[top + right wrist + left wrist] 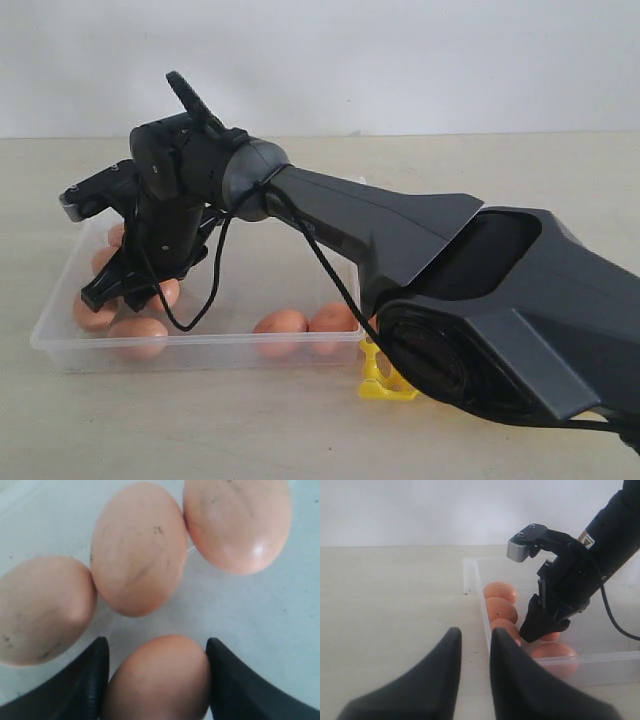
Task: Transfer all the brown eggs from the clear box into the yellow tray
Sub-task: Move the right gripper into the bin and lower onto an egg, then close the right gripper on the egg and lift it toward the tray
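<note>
Right gripper (157, 647) straddles a brown egg (157, 687) in the clear box (200, 350); grip unclear.

We count one large, shallow rectangular box of clear plastic (210, 350) and one bright yellow plastic egg tray (380, 385), of which only a corner shows. In the exterior view we make out at least seven smooth, oval, pinkish-brown eggs (280, 323): five in one bunch and two more apart from them. We cannot tell whether others lie hidden behind the arm. The left wrist view gives us five eggs and the right wrist view four. We count two black grippers, the left gripper (476, 632) and the right gripper (157, 650), each with two fingers. We also count one loose black cable (215, 290).
</note>
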Motion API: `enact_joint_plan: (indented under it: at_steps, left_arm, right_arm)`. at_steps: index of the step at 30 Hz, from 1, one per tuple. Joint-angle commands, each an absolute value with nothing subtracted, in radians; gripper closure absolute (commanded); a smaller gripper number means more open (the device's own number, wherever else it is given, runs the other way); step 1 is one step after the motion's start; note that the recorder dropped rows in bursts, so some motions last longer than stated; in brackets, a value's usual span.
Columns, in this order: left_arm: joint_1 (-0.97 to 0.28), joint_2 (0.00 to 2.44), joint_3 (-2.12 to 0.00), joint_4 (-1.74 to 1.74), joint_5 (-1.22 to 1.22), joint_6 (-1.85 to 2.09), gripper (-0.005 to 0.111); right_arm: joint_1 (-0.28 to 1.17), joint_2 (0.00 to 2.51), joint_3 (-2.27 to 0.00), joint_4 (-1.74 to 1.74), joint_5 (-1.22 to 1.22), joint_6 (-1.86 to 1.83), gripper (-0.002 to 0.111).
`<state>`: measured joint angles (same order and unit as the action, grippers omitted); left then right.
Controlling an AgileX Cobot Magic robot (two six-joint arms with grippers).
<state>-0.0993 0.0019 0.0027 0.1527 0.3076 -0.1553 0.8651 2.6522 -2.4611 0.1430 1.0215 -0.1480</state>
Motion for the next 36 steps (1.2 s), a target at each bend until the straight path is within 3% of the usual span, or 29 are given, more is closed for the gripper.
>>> enact_joint_plan:
  at_steps: [1, 15, 24, 36]
  left_arm:
    - [-0.103, 0.000, 0.000, 0.147, 0.307, -0.165, 0.085]
    - [-0.103, 0.000, 0.000, 0.147, 0.307, -0.165, 0.085]
    - [-0.103, 0.000, 0.000, 0.147, 0.307, -0.165, 0.085]
    - [-0.103, 0.000, 0.000, 0.147, 0.307, -0.165, 0.085]
  right_arm:
    - [0.859, 2.652, -2.465, 0.143, 1.003, -0.120, 0.108]
    - [0.871, 2.523, -2.465, 0.109, 0.866, 0.203, 0.108]
    - [0.976, 2.476, -2.465, -0.343, 0.837, 0.344, 0.108]
    - [0.974, 2.375, -2.465, -0.117, 0.761, 0.268, 0.108]
